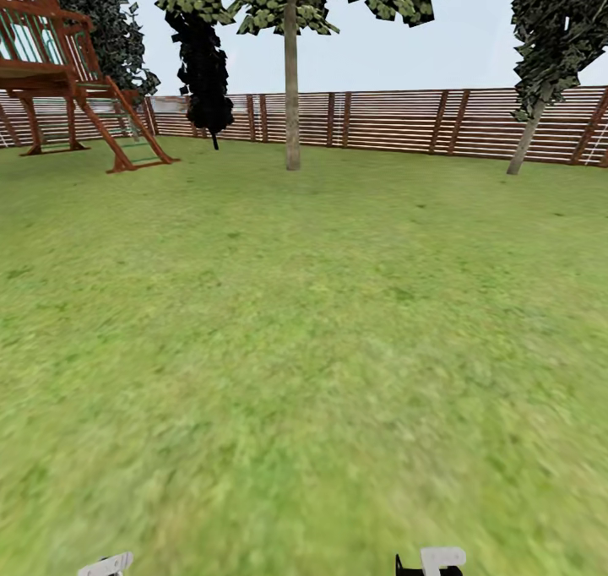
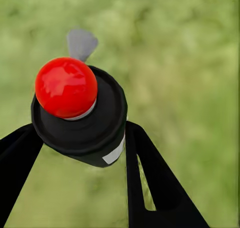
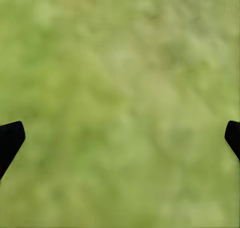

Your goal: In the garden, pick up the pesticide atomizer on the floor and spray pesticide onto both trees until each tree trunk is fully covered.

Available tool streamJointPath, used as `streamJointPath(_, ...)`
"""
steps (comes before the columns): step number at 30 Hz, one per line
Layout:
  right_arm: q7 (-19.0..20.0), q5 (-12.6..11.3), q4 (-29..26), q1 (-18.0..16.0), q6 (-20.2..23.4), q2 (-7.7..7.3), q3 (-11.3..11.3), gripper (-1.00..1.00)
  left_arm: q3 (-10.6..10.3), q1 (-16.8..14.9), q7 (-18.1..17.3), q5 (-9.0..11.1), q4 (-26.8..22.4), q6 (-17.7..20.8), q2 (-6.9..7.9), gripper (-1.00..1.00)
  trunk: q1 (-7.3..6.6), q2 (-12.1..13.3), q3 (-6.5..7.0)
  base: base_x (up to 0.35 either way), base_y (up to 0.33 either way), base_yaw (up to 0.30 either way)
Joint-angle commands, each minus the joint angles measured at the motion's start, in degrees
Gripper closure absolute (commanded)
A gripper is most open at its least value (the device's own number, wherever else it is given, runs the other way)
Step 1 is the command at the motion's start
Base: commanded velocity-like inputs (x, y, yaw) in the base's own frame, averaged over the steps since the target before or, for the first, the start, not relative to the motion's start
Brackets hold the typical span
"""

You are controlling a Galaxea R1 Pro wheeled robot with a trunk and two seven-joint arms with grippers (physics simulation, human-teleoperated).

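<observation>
From the head camera, a wide lawn (image 1: 304,348) runs out to a brown slat fence (image 1: 397,120). One tree stands near the middle of the far edge, its straight pale trunk (image 1: 291,95) rising in front of the fence; a second tree with a leaning trunk (image 1: 528,137) stands far to the right. A black cypress (image 1: 205,65) and a wooden play tower (image 1: 63,69) lie to the left. At the bottom edge, white parts of the left arm (image 1: 107,566) and the right arm (image 1: 441,561) just show, both held low.

In the left wrist view, the left gripper (image 2: 80,148) is clamped on the pesticide atomizer (image 2: 82,120): its black fingers (image 2: 150,178) press both sides of the black body, the red tip (image 2: 66,86) pointing toward the camera, blurred grass behind.

In the right wrist view, the right gripper (image 3: 120,138) is spread wide and holds nothing, its black fingertips (image 3: 10,138) at opposite edges over grass.
</observation>
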Motion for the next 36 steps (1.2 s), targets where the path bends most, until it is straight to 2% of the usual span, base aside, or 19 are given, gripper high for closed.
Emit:
streamJointPath(1, 0.00, 0.01, 0.00, -0.02, 0.01, 0.00, 0.00, -1.00, 0.02, 0.00, 0.00, 0.00, -0.03, 0.00, 0.00, 1.00, 0.00, 0.00, 0.00, 0.341, 0.000, 0.000)
streamJointPath(36, 0.00, 0.01, 0.00, -0.04, 0.06, 0.00, 0.00, -1.00, 0.02, 0.00, 0.00, 0.02, -0.03, -0.02, 0.00, 1.00, 0.00, 0.00, 0.00, 0.341, 0.000, 0.000)
